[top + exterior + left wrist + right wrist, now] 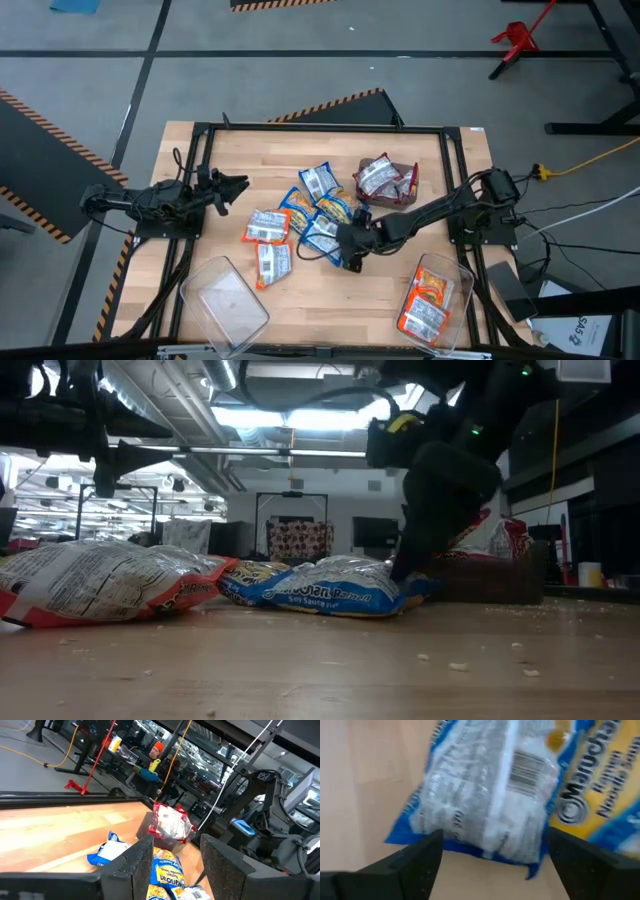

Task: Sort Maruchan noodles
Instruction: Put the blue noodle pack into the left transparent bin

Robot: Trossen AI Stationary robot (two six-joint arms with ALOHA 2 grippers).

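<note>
Several Maruchan noodle packets lie flat in a loose heap at the table's middle (300,215), blue-yellow and orange ones mixed. My right gripper (347,252) (495,865) is open, slanting down over a blue packet (322,240) (485,800) that lies barcode side up. Its fingers straddle that packet's near end (405,572). My left gripper (243,185) (175,865) waits open at the table's left, level and above the wood, pointing at the heap. My right gripper stands low over the blue packet's near edge (485,851), one finger (420,862) toward each corner, coming slanting down from the table's right. I cannot tell whether the fingertips touch the packet. The packet lies flat on the table.
A small brown box (408,190) (147,827) at the far right of the heap holds red packets (378,175). A clear bin (225,300) stands near the front left. Another clear bin (458,285) at the front right holds orange packets (428,300). A black frame (320,128) rims the table.
</note>
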